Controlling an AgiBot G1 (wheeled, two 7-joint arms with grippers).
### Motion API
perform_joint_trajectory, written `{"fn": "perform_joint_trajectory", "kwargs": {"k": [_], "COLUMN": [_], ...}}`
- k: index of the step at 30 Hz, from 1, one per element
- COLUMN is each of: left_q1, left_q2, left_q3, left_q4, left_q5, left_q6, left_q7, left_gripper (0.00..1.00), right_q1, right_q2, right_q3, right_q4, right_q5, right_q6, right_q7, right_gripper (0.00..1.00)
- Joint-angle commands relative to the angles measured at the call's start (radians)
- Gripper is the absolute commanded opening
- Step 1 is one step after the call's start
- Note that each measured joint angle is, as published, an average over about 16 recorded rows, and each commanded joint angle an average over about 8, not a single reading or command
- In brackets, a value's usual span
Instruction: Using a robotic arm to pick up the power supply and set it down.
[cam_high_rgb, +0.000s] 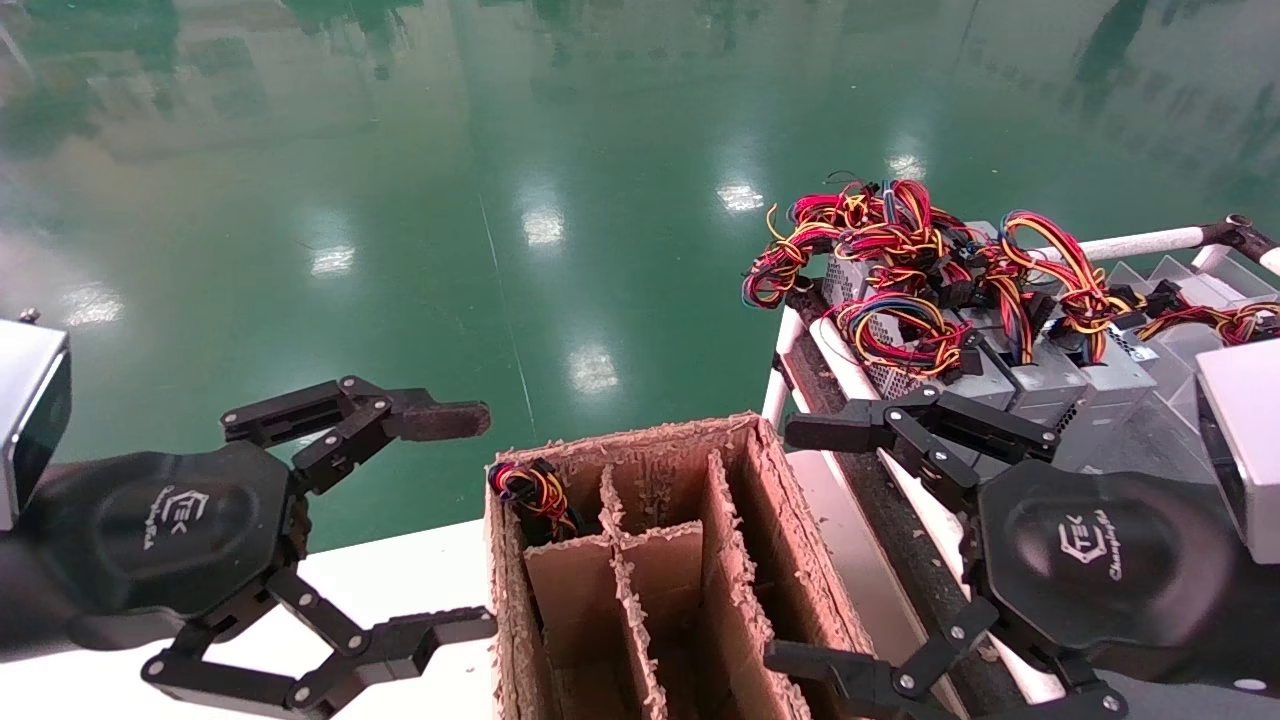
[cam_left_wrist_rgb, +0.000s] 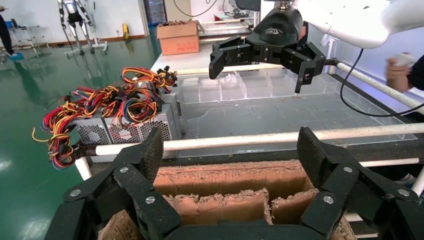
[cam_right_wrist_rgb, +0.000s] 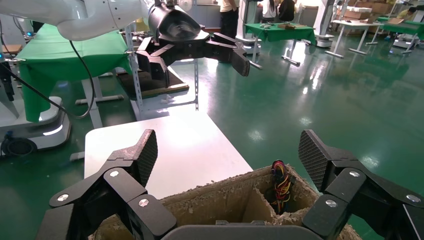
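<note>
Right gripper (cam_high_rgb: 815, 545): we are seeing it hanging with its fingers spread wide apart and nothing between them, over the right edge of the box (cam_high_rgb: 745, 560) and the near rail of the rack (cam_high_rgb: 800, 345).
Left gripper (cam_high_rgb: 465, 525): we are seeing it hovering at the box's left side, above the white table (cam_high_rgb: 400, 575), its fingers likewise spread wide and gripping nothing; its upper finger is carrying a brownish worn pad (cam_high_rgb: 440, 420).
Supplies (cam_high_rgb: 1010, 375): we are seeing a row of grey units standing on the rack, their red, yellow and black wires (cam_high_rgb: 900, 250) tangling on top. They are lying at about 1 o'clock from the right gripper, near its upper finger but not touching it. In the left wrist view the same row (cam_left_wrist_rgb: 127, 127) is showing perforated faces.
Which unit is the task's own: we cannot tell.
Box: we are looking down into a frayed cardboard box with dividers; a small wire bundle (cam_high_rgb: 535, 495) is sticking up from its far left compartment, at about 9 o'clock from the right gripper.
</note>
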Motion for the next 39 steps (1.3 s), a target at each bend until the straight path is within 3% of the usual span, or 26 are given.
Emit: {"fn": "perform_joint_trajectory", "kwargs": {"k": [1,29,39], "left_q1": [0.000,0.000,0.000], "left_q2": [0.000,0.000,0.000], "left_q3": [0.000,0.000,0.000], "left_q4": [0.000,0.000,0.000], "left_q5": [0.000,0.000,0.000], "left_q6": [0.000,0.000,0.000], "left_q7": [0.000,0.000,0.000], "left_gripper": [0.00,0.00,0.00], "right_q1": [0.000,0.000,0.007], "right_q2": [0.000,0.000,-0.017], "right_q3": [0.000,0.000,-0.013], "right_q4": [0.000,0.000,-0.025], "right_q5": [0.000,-0.001,-0.050], "right_q6": [0.000,0.001,0.046], "right_q7": [0.000,0.000,-0.009], "right_gripper": [1.00,1.00,1.00]}}
